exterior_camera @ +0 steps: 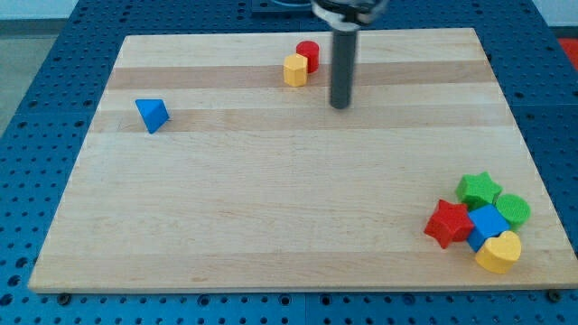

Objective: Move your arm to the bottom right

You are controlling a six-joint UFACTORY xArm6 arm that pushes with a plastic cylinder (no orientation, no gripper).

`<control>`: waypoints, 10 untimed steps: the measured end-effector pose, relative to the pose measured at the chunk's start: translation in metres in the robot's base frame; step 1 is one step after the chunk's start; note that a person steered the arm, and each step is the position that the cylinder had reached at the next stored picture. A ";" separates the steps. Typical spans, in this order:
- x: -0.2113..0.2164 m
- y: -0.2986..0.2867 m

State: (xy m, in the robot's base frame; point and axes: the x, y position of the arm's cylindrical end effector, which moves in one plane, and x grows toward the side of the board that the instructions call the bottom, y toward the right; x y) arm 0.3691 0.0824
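Note:
My tip [340,105] rests on the wooden board [271,208] near the view's top, right of centre. Just to its left stand a yellow hexagonal block [295,69] and a red cylinder [308,55], touching each other. A blue triangular block [152,115] lies alone at the view's left. At the bottom right sits a cluster: a red star [449,224], a green star [478,190], a green cylinder [513,210], a blue block [489,225] and a yellow heart [498,252]. The tip is far from this cluster.
The board lies on a blue perforated table [54,54]. The rod's mount [348,11] shows at the view's top edge.

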 end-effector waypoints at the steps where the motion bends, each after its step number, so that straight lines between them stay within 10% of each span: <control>1: 0.023 0.057; 10: 0.230 0.190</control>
State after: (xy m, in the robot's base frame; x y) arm 0.5996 0.2721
